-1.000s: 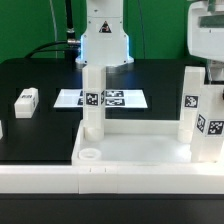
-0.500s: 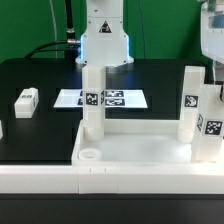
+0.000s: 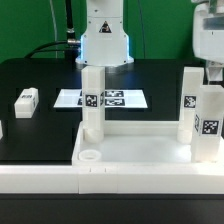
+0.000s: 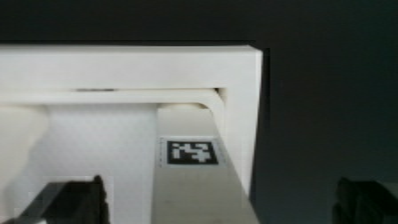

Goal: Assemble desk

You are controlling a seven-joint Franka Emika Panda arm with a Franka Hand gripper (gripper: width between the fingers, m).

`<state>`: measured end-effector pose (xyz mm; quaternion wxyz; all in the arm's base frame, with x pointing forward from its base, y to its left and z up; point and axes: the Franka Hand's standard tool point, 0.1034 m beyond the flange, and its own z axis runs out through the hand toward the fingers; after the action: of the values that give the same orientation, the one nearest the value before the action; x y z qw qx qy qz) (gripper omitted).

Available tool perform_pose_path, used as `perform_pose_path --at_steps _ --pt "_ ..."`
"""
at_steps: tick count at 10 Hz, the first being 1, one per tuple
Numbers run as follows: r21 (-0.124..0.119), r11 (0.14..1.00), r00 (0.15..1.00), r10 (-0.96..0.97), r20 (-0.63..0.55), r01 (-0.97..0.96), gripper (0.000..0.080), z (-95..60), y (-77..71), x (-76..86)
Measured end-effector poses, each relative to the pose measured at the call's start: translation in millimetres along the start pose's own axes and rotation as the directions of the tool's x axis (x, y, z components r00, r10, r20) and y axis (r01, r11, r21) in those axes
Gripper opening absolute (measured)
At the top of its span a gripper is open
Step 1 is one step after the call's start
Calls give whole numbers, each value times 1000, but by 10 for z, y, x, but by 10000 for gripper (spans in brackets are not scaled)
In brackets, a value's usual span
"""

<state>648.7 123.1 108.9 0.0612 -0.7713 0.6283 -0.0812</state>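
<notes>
The white tabletop [image 3: 140,148] lies tray-side up near the front of the table. Three white legs stand upright in its corners: one at the back on the exterior view's left [image 3: 92,100], one at the back right [image 3: 190,100] and one at the front right [image 3: 208,125]. My gripper [image 3: 212,70] hangs open just above that front right leg. In the wrist view its dark fingers [image 4: 80,200] stand wide on either side of the leg [image 4: 192,130] and do not touch it. The front left socket [image 3: 90,155] holds nothing. A loose leg [image 3: 26,98] lies on the black table.
The marker board [image 3: 112,98] lies flat behind the tabletop. A long white rail [image 3: 60,182] runs along the table's front edge. The arm's white base [image 3: 105,40] stands at the back centre.
My gripper has opened and let go of the front right leg. The leg now stands straighter in its corner, and the gripper stays at the same height.
</notes>
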Motion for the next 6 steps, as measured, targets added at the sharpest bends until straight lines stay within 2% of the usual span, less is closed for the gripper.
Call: perform_pose_path --at_steps 1,5,6 --pt "-4 995 995 -104 1 104 646 12 30 1" --pt "-2 947 947 -322 -1 322 649 8 18 10" --pt "-4 846 846 -533 -6 533 649 -5 11 86"
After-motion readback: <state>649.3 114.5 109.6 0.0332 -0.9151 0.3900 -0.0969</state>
